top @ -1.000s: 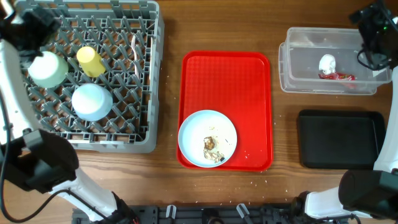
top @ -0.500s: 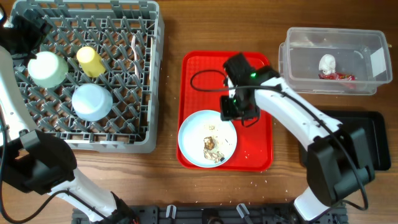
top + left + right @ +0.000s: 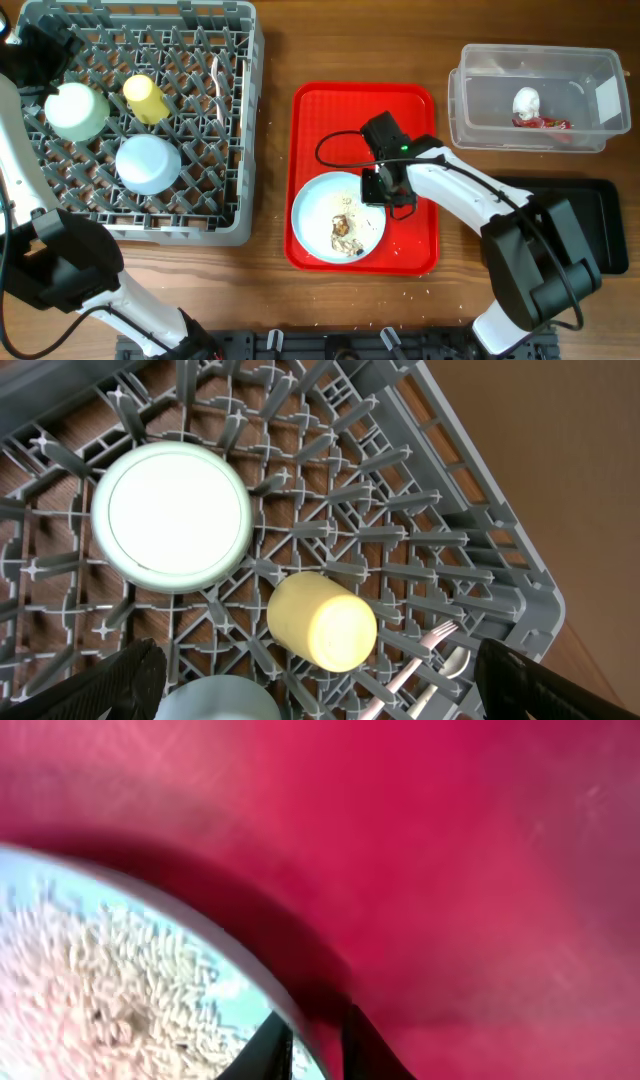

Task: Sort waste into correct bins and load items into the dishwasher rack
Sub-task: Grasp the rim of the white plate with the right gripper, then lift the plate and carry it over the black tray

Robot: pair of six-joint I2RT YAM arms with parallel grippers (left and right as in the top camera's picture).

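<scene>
The pale blue plate (image 3: pixel 338 218) lies on the red serving tray (image 3: pixel 400 110) with rice-like crumbs and brown scraps (image 3: pixel 343 232) on it. My right gripper (image 3: pixel 378 188) is shut on the plate's right rim. In the right wrist view its fingers pinch that rim (image 3: pixel 312 1040), beside the crumbs (image 3: pixel 90 990). My left gripper (image 3: pixel 322 685) hangs open over the dishwasher rack (image 3: pixel 240 120). The rack holds the green bowl (image 3: pixel 76 110), yellow cup (image 3: pixel 146 98), blue bowl (image 3: pixel 147 163), and the fork and spoon (image 3: pixel 215 80). The clear tub (image 3: pixel 470 110) holds the tissue (image 3: pixel 526 101) and red wrapper (image 3: pixel 545 123).
The black tray (image 3: pixel 545 225) sits at the right, below the clear tub and partly under my right arm. A few crumbs lie on the red tray beside the plate and on the wood in front of it.
My right arm swung from the clear tub to the red tray and its jaws closed on the plate's rim. The plate slid slightly right and forward. The left arm stayed put.
</scene>
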